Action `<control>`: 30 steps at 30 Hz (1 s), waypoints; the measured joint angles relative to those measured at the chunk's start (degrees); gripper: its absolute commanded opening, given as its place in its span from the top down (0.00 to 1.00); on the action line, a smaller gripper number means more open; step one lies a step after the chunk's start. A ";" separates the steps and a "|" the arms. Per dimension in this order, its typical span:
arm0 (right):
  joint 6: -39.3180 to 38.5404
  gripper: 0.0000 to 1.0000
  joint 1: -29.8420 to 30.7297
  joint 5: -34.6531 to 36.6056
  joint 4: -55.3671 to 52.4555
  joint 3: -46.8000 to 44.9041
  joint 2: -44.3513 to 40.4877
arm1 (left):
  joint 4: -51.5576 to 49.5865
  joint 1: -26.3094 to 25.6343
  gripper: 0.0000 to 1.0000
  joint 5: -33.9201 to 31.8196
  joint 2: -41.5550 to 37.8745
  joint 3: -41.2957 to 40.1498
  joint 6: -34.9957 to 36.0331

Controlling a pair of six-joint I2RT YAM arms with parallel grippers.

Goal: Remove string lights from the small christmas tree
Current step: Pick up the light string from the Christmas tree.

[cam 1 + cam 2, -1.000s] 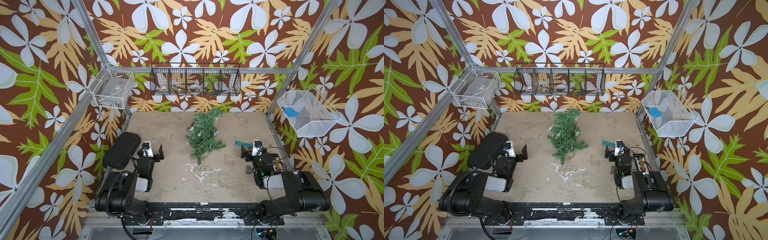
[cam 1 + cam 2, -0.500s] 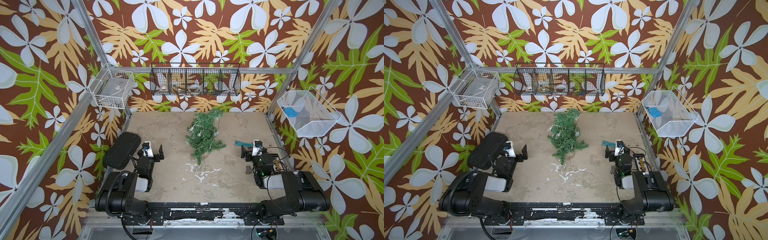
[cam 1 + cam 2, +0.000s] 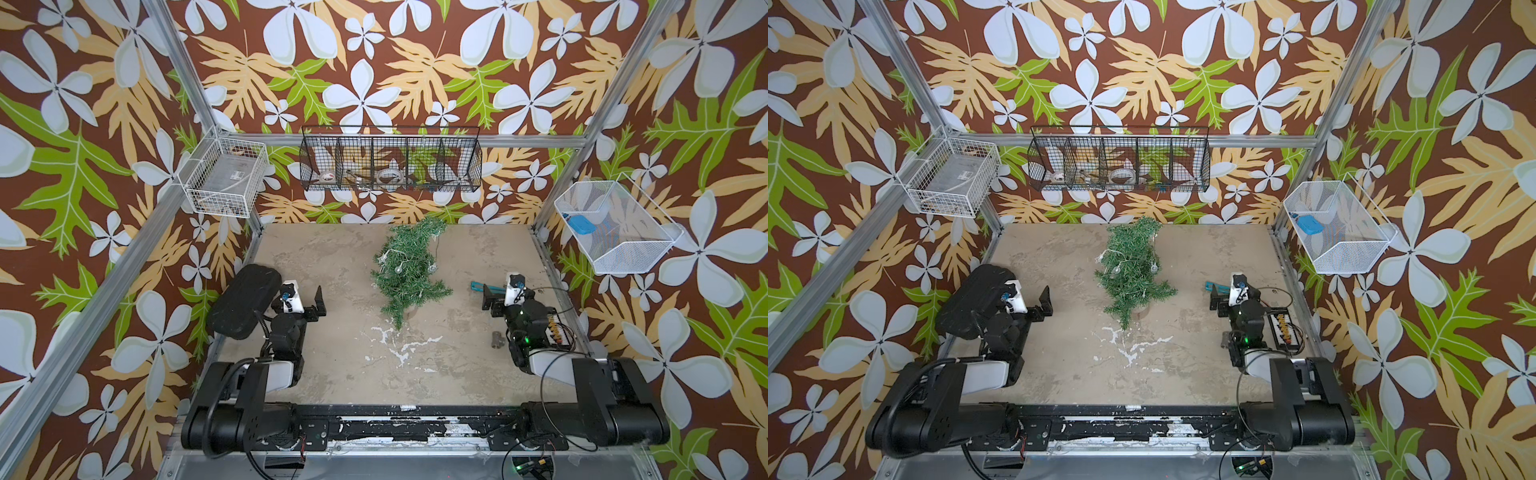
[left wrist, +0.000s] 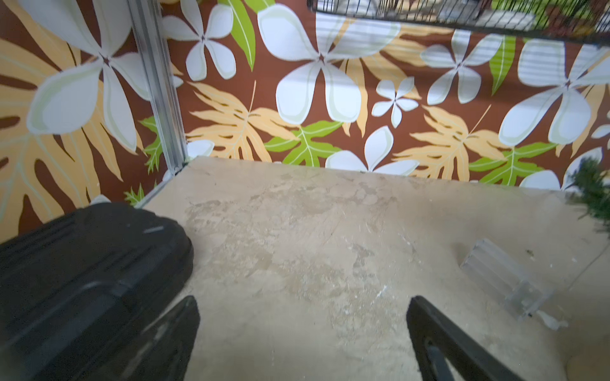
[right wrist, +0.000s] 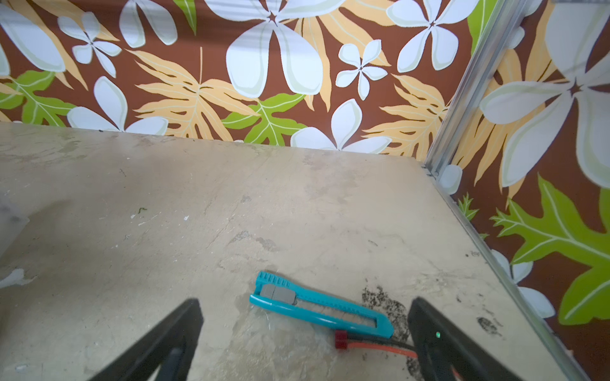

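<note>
**pinecone_pete:** So how far along was the job at that point?

**yam_watcher:** Honestly? Nowhere lol. The tree (image 3: 405, 270) sat mid-table toward the back wall, and the string lights (image 3: 398, 269) were draped all through its branches. You could spot a round bulb or two on the pale wire in both top views, plus a bit of wire dangling off one side. Nothing looked pulled free. Couldn't tell if the tree was standing or tipped over.

**pinecone_pete:** And the grippers?

**yam_watcher:** The left gripper (image 4: 303, 300) and right gripper (image 5: 305, 301) both had their fingers spread wide with nothing between them. Each was parked low at its own side of the table (image 3: 332, 257), well apart from the tree. The right one was just over a teal box cutter (image 5: 317, 305), not touching it.

**pinecone_pete:** So the whole thing was left to do?

**yam_watcher:** My read, yeah: reach in, pinch the wire, unwind it off the branches, and lift it clear. It's thin and see-through, so I'd guess snagging is the annoying part.
</note>
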 measured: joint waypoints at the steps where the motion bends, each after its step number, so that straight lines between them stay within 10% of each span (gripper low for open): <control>1: 0.57 0.00 0.02 1.03 -3.08 2.40 -2.21 | -3.76 0.00 0.00 -0.98 -2.21 2.27 -1.36; 7: 4.90 0.00 0.04 3.65 -21.07 8.72 -17.25 | -22.08 0.02 0.00 3.28 -10.32 12.28 -9.90; 14: 36.09 0.00 -4.42 17.55 -48.52 14.16 -26.60 | -33.97 0.02 0.00 16.06 -17.03 12.22 -24.46; 21: 40.41 0.07 -4.37 -2.62 -47.23 10.38 -31.47 | -42.38 0.00 0.00 14.97 -24.11 5.97 -30.84; 30: 33.44 0.36 12.92 -19.21 -42.66 18.93 -28.30 | -46.07 -1.42 0.00 5.84 -28.28 0.68 -35.69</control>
